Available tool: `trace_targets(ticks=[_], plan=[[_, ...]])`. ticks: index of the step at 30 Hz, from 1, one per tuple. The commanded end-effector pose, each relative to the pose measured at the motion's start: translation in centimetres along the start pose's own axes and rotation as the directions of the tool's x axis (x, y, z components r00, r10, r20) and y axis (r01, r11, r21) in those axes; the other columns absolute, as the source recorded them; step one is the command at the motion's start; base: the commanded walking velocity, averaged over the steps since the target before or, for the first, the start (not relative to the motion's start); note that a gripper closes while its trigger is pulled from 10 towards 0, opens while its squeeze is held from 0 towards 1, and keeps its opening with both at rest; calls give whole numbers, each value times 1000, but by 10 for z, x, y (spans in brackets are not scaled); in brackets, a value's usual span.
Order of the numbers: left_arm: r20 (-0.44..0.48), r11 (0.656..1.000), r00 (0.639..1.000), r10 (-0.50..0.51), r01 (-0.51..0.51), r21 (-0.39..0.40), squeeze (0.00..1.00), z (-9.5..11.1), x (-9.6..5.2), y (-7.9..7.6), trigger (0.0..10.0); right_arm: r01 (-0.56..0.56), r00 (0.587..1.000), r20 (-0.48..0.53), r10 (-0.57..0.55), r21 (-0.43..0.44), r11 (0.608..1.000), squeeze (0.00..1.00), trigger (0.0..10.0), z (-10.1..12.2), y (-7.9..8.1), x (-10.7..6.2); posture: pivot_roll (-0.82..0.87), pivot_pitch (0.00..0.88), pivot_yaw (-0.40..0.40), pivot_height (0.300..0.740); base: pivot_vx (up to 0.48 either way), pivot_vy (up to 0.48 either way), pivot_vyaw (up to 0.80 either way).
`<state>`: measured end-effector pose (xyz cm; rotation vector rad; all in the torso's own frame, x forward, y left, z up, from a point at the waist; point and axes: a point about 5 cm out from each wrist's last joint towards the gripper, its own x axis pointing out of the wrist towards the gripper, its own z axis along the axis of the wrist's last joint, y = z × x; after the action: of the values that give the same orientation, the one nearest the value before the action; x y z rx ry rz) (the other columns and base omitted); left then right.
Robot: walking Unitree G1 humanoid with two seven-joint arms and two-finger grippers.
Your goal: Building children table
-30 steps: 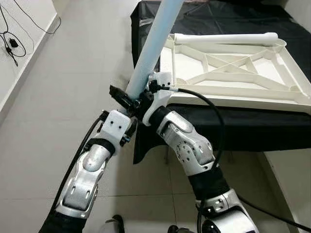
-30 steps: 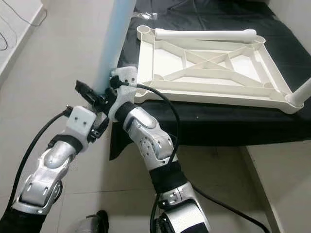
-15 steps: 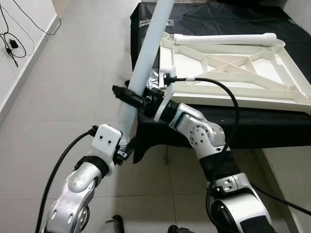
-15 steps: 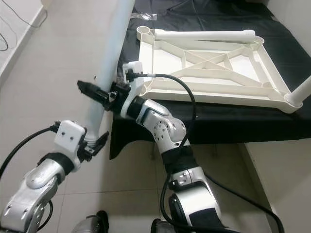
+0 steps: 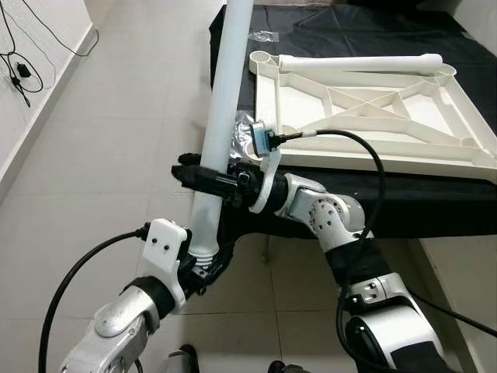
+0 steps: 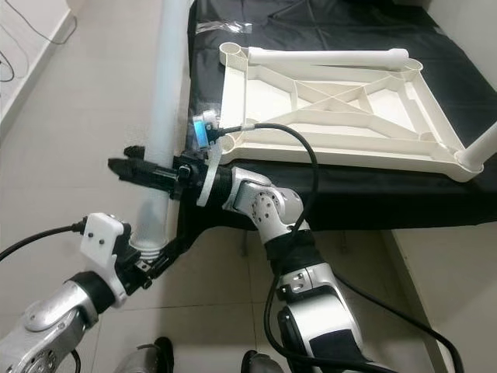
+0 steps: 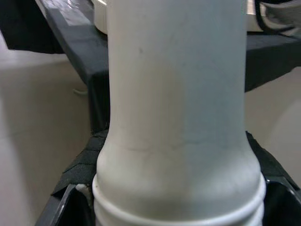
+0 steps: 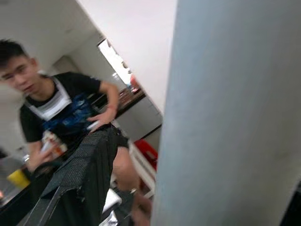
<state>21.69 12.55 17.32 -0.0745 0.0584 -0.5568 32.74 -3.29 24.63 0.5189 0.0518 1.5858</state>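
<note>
my left jaws have slid down to the ringed foot of the white table leg and clamp it there, while my right jaws have rolled level and grip the shaft just above. the leg now stands nearly upright, up from its earlier tilt. the upturned tabletop lies beyond my right jaws, its near corner socket open; i judge i'm lining up for it.

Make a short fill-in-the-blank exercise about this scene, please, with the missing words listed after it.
1. Both grippers hold one white table leg, and it stands nearly ____.
2. The left gripper grips the leg's ____ end.
3. The right gripper grips the leg ____ the left one.
4. The table top lies upside down on a ____ cloth.

Missing words: upright; bottom; above; black
</note>
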Motion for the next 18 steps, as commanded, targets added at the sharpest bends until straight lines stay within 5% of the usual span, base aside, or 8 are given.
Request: trace_targets(ticks=[1, 18], plan=[[-23, 999, 999, -32, 31, -27, 0, -3, -5, -5, 10000, -43, 998, -45, 44, 20, 999, 0, 10000, -5, 1, 1, 73, 241, -40, 740, 0, 0, 0], [-86, 992, 990, -115, 109, -66, 0, -11, -13, -19, 10000, -124, 980, -151, 130, 47, 991, 0, 10000, -15, 2, -3, 68, 223, -36, 740, 0, 0, 0]])
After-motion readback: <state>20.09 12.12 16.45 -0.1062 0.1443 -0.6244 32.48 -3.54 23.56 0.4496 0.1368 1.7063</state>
